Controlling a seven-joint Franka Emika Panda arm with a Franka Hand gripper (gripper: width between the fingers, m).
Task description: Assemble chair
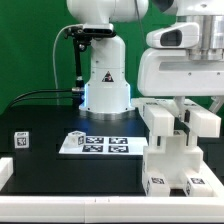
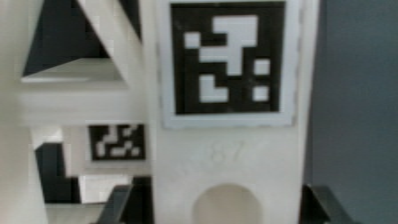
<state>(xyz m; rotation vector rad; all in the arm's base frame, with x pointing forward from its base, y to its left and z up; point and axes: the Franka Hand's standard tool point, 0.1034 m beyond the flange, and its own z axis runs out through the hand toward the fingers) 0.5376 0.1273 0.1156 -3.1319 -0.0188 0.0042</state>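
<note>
The chair stands as a blocky white structure (image 1: 172, 160) at the exterior view's right, with square tags low on its front. My gripper (image 1: 184, 108) hangs straight over it, its fingers astride the right-hand upper white block. In the wrist view the gripper (image 2: 222, 205) is shut on a tall white chair piece (image 2: 222, 150) that bears a large black-and-white tag. A dark finger presses on each side of that piece, both of these fingers (image 2: 125, 202) showing at its edges. Another tagged white part (image 2: 116, 140) lies behind it.
The marker board (image 1: 98, 145) lies flat mid-table. A small white tagged block (image 1: 22, 141) sits at the exterior view's left. The arm's white base (image 1: 105, 85) stands at the back, with black cables beside it. A white raised border (image 1: 70, 205) runs along the table's front.
</note>
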